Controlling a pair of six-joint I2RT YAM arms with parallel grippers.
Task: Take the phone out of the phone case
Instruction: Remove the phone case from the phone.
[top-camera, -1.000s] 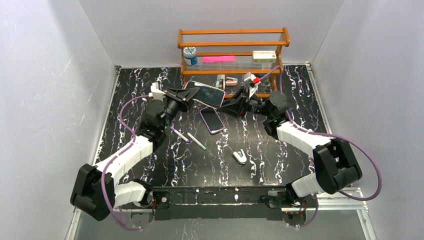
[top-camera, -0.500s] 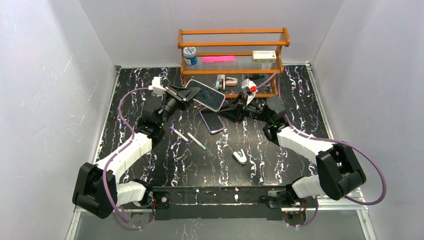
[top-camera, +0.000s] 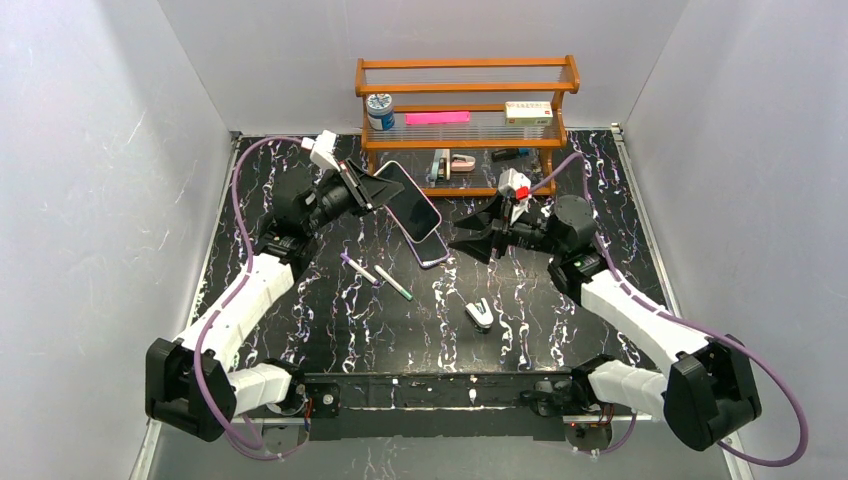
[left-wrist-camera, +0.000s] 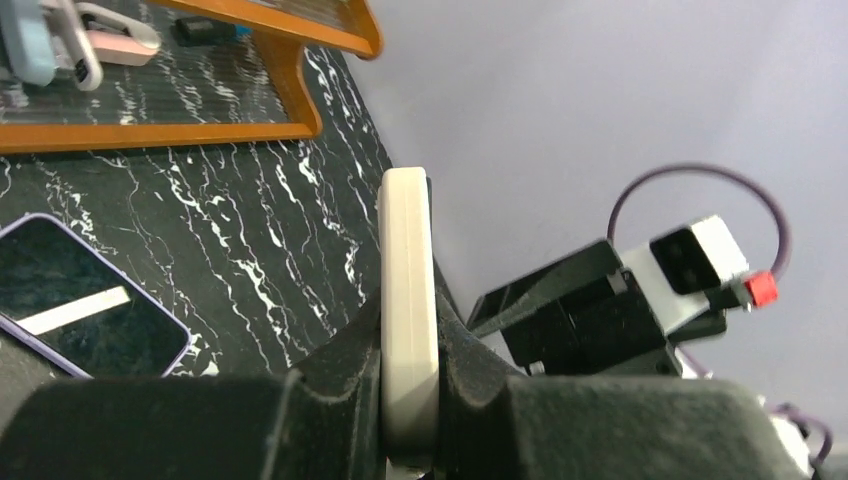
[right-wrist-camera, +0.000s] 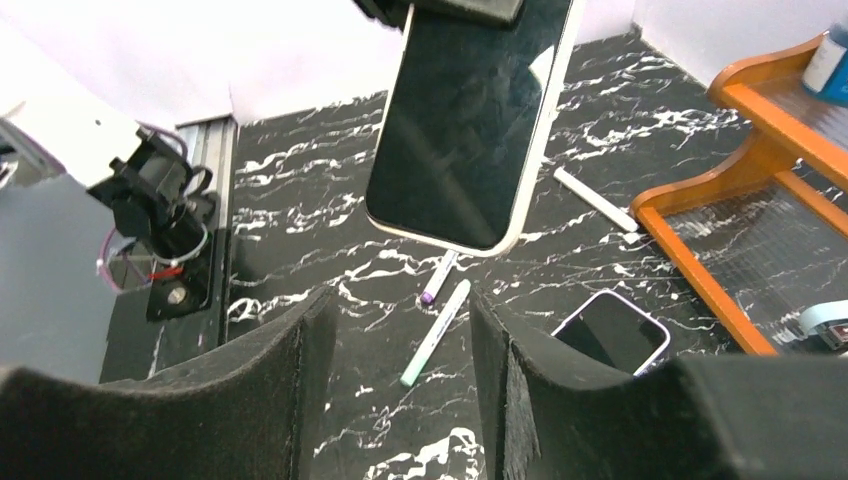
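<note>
My left gripper (top-camera: 375, 187) is shut on the phone (top-camera: 408, 200), a white-edged phone with a dark screen, and holds it in the air over the back middle of the table. In the left wrist view the phone's white edge (left-wrist-camera: 408, 290) stands clamped between the two fingers. The purple phone case (top-camera: 433, 250) lies flat on the table just below it, and it also shows in the left wrist view (left-wrist-camera: 80, 310) and the right wrist view (right-wrist-camera: 610, 335). My right gripper (top-camera: 470, 243) is open and empty, to the right of the case, facing the phone (right-wrist-camera: 470, 130).
A wooden rack (top-camera: 465, 150) stands at the back with a jar (top-camera: 380, 108), a pink item (top-camera: 437, 117) and a box (top-camera: 528, 110). Two pens (top-camera: 378, 276) lie left of centre. A small white clip (top-camera: 480, 313) lies near the front middle.
My left gripper has stayed nearly in place, turning the phone more lengthwise. My right gripper has drawn away from the phone, to the right and nearer.
</note>
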